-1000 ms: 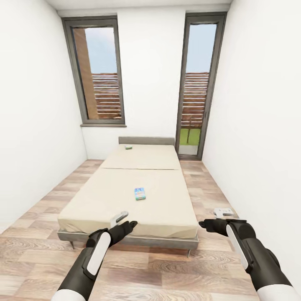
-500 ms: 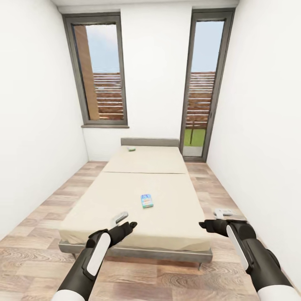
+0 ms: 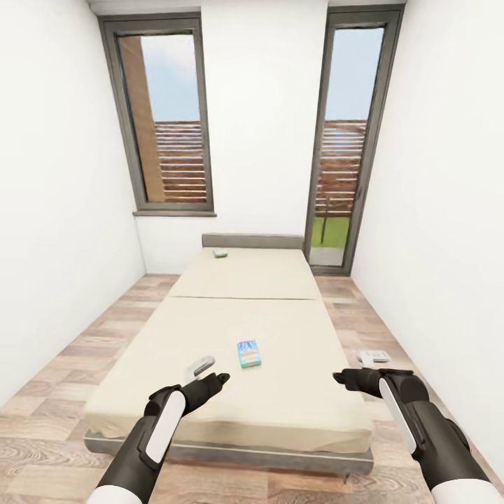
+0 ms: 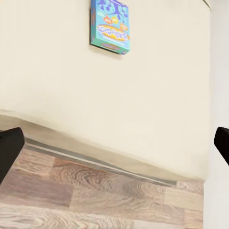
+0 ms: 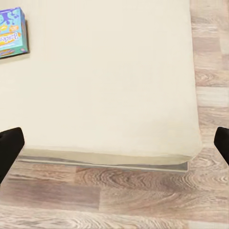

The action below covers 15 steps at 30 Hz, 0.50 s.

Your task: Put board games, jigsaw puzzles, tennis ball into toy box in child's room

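Both grippers, left [image 3: 207,372] and right [image 3: 355,367], hang spread and empty over the bed's [image 3: 294,406] foot edge; the nearer board game [image 3: 248,353] lies mid-mattress, so reaching could overstretch or shove it.

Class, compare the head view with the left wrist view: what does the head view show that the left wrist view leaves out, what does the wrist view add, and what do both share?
Head view alone: the far board game near the headboard, two tall windows, and the right gripper. Left wrist view alone: a close look at the bed's frame edge above the floor. Both share: the near board game, the bed and the wood floor.
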Motion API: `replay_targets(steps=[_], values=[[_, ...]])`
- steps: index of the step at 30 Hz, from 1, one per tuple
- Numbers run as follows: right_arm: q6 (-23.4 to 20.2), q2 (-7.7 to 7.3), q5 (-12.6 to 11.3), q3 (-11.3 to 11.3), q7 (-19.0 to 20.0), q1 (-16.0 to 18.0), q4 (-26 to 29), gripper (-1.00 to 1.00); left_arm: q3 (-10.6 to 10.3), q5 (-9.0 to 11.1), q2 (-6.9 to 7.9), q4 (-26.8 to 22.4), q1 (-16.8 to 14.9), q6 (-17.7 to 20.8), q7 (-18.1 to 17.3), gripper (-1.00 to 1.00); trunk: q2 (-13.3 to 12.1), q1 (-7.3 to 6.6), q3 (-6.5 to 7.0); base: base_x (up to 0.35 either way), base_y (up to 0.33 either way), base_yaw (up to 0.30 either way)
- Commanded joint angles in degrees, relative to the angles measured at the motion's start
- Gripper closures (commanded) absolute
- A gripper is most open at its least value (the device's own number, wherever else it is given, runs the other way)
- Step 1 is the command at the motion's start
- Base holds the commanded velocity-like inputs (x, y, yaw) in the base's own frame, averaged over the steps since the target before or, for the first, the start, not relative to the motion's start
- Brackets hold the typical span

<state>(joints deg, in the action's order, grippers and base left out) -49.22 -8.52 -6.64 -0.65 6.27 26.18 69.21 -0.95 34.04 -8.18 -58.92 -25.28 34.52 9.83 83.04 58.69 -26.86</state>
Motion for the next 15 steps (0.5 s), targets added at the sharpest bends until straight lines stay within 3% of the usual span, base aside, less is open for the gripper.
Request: replay_targets(steps=[1,7,15], values=[[-0.3,0.0,-0.3,-0.1,0.0,0.0,0.1,-1.0,-0.1,0.6,0.0,-0.1,0.0,0.2,0.5,-1.0,0.0,0.03,-0.07,0.332,0.019,0.0],[-0.3,0.1,-0.2,-0.1,0.0,0.0,0.1,-1.0,0.1,0.7,0.01,0.4,0.0,0.2,0.5,-1.0,0.0,0.03,-0.07,0.312,0.105,0.0],[-0.3,0.02,-0.3,-0.1,0.0,0.1,0.1,-1.0,0.1,0.7,0.01,0.8,-0.1,0.2,0.5,-1.0,0.0,0.03,-0.07,0.238,0.23,0.0]])
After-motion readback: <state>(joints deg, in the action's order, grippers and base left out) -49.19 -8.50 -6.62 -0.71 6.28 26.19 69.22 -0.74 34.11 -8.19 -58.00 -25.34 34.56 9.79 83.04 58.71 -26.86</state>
